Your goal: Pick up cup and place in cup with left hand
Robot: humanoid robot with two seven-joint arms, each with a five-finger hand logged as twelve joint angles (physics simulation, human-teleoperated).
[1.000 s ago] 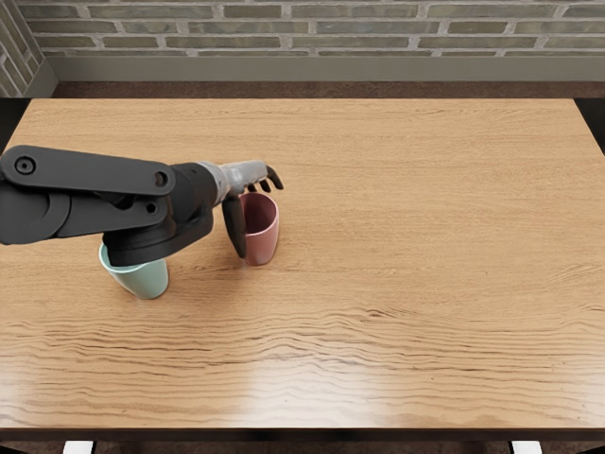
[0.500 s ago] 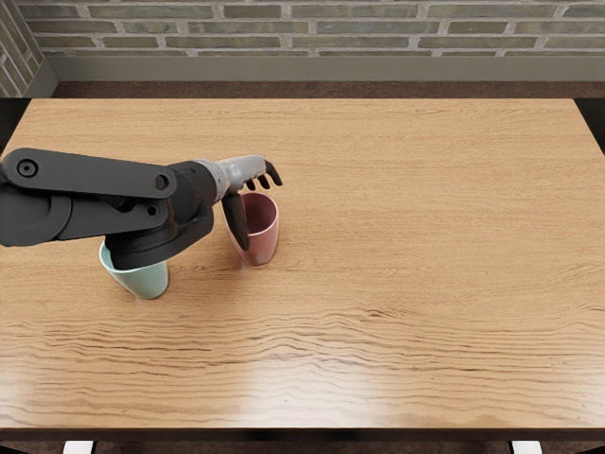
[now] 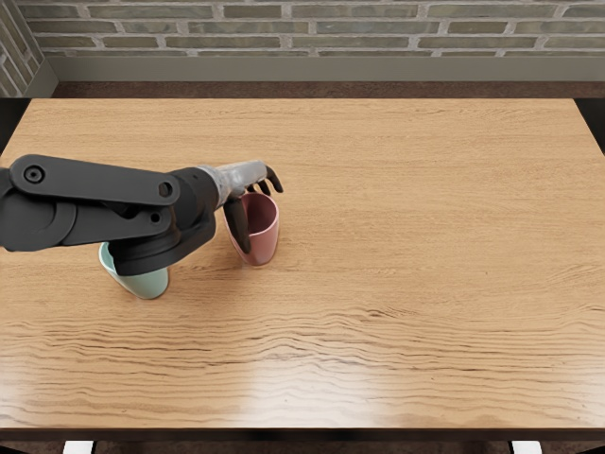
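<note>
Head view: your left hand [image 3: 244, 182] is at the smooth pink tapered cup [image 3: 264, 243], left of the frame's centre.
Fingers: apart; the dark fingers [image 3: 274, 180] curve over the cup's far rim while the thumb [image 3: 237, 225] hangs down across its left side. You can't tell whether either touches.
Pink cup: upright on the pale wood-grain table [image 3: 425, 246], mouth up, with no sign of a lift.
Mint-green cup: the pale, tapered one [image 3: 147, 285] stands lower left, apart from the pink one and probably your receiver.
Done: reaching the pink cup, as you would judge it.
Left to do: closing the grip, lifting, carrying toward the lower left, lowering into the mint-green cup and letting go.
In the way: your black jointed left arm [image 3: 95, 194] crosses from the left edge and hides part of the mint-green cup's mouth, so you may struggle to line up the drop.
Backdrop: a grey brick wall [image 3: 378, 28] along the top.
</note>
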